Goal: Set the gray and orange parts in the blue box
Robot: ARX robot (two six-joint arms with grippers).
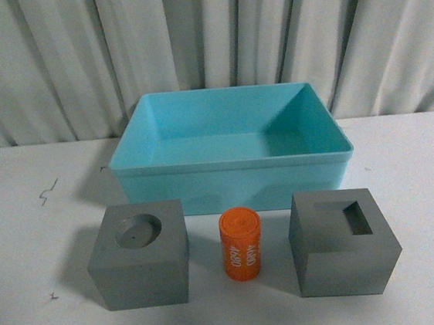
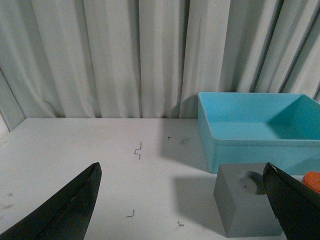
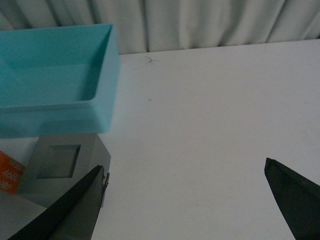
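On the white table stand three parts in a row: a gray cube with a round hole (image 1: 140, 254) on the left, an orange cylinder (image 1: 242, 244) with white lettering in the middle, and a gray cube with a square hole (image 1: 342, 240) on the right. Behind them sits the empty blue box (image 1: 234, 175). Neither arm shows in the front view. My left gripper (image 2: 182, 200) is open over bare table, the round-hole cube (image 2: 247, 206) beside one finger. My right gripper (image 3: 185, 200) is open over bare table, the square-hole cube (image 3: 62, 167) and orange cylinder (image 3: 10, 172) off to one side.
A pleated white curtain (image 1: 204, 40) hangs along the table's far edge, right behind the box. Small dark scuff marks (image 2: 138, 150) dot the tabletop left of the round-hole cube.
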